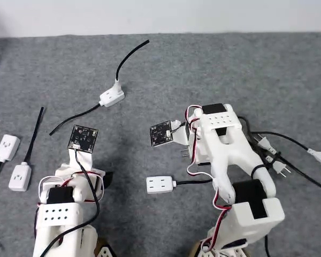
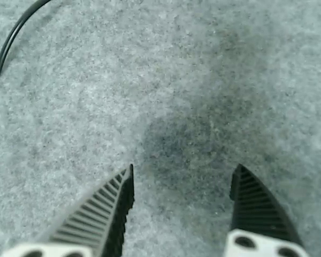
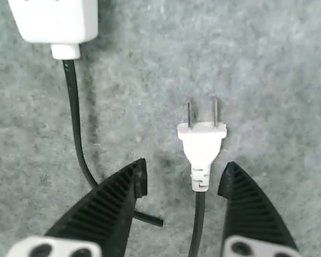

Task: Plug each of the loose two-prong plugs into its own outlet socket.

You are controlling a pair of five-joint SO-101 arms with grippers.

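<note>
1. Plug (image 3: 201, 140), white and two-pronged, lies flat on the grey mat (image 3: 278, 64). Its long axis runs straight out from the right gripper (image 3: 185, 162), with the prongs pointing away from it and the black cord trailing back between the jaws.
2. Right gripper's jaws stand wide apart, one on each side of the plug's cord end, touching nothing and holding nothing.
3. White outlet socket (image 3: 56, 20) lies ahead and to one side of the plug, well apart from it. The frame edge cuts it off, so its slots cannot be made out.
4. From the high view the arm covers the plug's body, and just the prongs (image 1: 184, 152) stick out, pointing toward the left arm's side.
5. Left gripper (image 2: 185, 167) hangs wide open over bare mat, holding nothing. A black cord end (image 2: 13, 35) lies well off.
</note>
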